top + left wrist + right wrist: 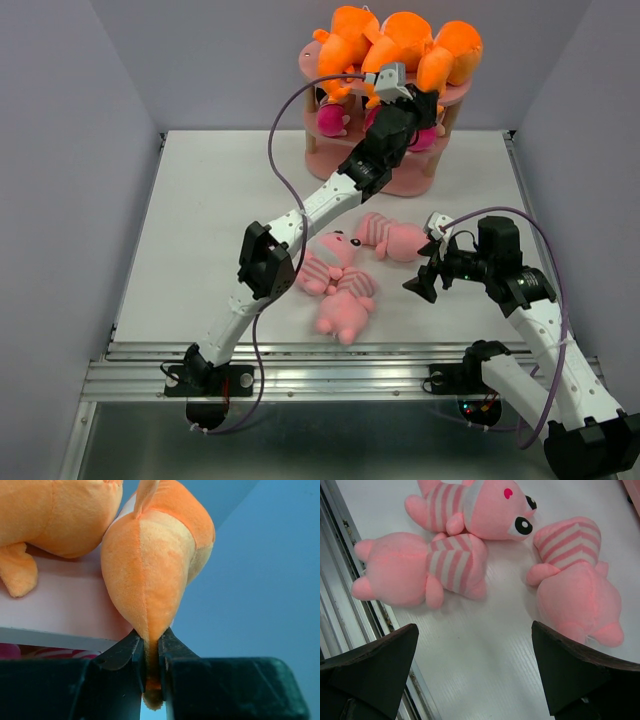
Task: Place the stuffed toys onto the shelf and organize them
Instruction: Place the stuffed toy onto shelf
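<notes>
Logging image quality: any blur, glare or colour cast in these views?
Top external: even light, sharp, soft shadows beneath the pink pigs. Left wrist: orange toy crisp, background tinted blue. Right wrist: pigs sharp, gripper fingers dark and featureless.

Velvety plush monster (150, 570) (smooth matt shelf (65, 610))

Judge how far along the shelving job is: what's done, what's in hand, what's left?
Done: orange monsters sit on the top tier of the shelf, with magenta toys on the tier below.
In hand: the left pincer is shut on part of one orange monster at the top tier's edge.
Left: three pink striped pigs lie on the table; the open right pincer faces them.
</notes>
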`<state>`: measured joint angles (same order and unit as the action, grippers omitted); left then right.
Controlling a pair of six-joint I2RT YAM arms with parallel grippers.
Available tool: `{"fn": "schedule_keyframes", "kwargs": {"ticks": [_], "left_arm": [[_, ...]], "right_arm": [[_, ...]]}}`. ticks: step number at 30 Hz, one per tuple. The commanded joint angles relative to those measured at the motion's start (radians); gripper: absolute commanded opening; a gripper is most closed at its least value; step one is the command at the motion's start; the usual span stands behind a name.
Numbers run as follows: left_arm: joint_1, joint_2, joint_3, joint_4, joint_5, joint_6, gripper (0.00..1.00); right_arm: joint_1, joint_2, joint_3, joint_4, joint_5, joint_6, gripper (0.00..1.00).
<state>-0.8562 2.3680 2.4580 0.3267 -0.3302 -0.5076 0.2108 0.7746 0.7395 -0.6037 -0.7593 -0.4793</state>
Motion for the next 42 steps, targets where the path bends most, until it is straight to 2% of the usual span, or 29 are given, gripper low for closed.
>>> {"fn": "schedule_keyframes", "kwargs": {"ticks": [1, 14, 17, 18, 19, 23, 25, 42], "left_arm": [[0.011, -0.001, 0.041, 0.081, -0.021, -0.014, 0.23], [0.014, -0.001, 0.027, 0.101, -0.010, -0.032, 0.52], [0.016, -0.023, 0.004, 0.103, -0.012, -0.032, 0.69], [0.016, -0.027, -0.005, 0.103, -0.010, -0.032, 0.77], [0.016, -0.035, -0.010, 0.103, -0.010, -0.028, 0.82], [0.014, -0.059, -0.042, 0.104, -0.013, -0.023, 0.87], [0.014, -0.078, -0.062, 0.103, -0.024, -0.020, 0.99], [-0.012, -0.196, -0.172, 0.098, -0.122, 0.092, 0.99]], "right_arm": [[0.002, -0.003, 0.011, -0.005, -0.011, -0.015, 1.00], [0.002, 0.006, 0.011, -0.008, -0.006, -0.016, 1.00], [0.002, 0.008, 0.011, -0.008, -0.006, -0.018, 1.00], [0.002, 0.008, 0.011, -0.008, -0.006, -0.016, 1.00], [0.002, 0.008, 0.011, -0.008, -0.006, -0.018, 1.00], [0.002, 0.011, 0.012, -0.008, -0.005, -0.018, 1.00], [0.002, 0.011, 0.012, -0.008, -0.005, -0.018, 1.00], [0.002, 0.026, 0.012, -0.010, -0.008, -0.021, 1.00]]}}
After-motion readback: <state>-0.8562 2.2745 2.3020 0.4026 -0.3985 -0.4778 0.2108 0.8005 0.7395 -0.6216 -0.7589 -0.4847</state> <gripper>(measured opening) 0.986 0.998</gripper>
